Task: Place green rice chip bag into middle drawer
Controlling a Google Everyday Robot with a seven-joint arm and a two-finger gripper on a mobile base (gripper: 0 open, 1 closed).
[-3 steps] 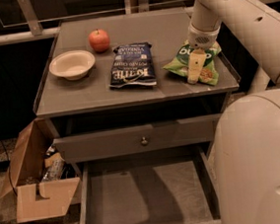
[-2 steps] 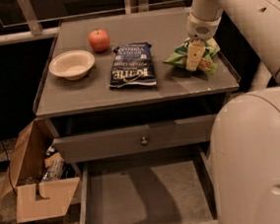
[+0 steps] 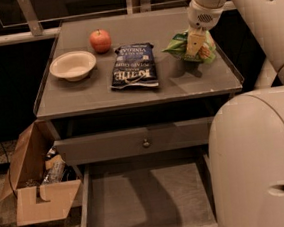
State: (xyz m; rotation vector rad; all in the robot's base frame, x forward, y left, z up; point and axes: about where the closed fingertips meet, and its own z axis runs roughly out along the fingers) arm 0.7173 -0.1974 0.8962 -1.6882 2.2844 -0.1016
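The robot's white arm (image 3: pixel 253 19) has risen from the right side of the table (image 3: pixel 189 83), which is the main change over the last second. Its pale base (image 3: pixel 259 159) fills the foreground below and to the right of the gripper. Well below the gripper and nearer the camera, the middle drawer (image 3: pixel 145 200) stands pulled out, with nothing visible on its flat grey floor. It sits under the closed drawer front (image 3: pixel 134 141) with the round knob (image 3: pixel 146 143). To the gripper's left on the tabletop, the dark Kettle bag (image 3: pixel 133 66) lies flat. The bowl (image 3: pixel 73 65) and apple (image 3: pixel 100 40) lie further left, none of them disturbed. The green rice chip bag (image 3: pixel 174 44), which a second ago lay on the surface, now hangs crumpled around the gripper (image 3: pixel 195 47), clear of the table with its shadow beneath it. The fingers are pinched closed on the bag's middle, and green foil bulges out on both sides. I judge the pick done and the carry begun. What remains is to bring the bag forward past the table's front edge, down to the open drawer, and let go there. The grasp looks like a pinch on loose foil, so slipping on the way seems the main risk.
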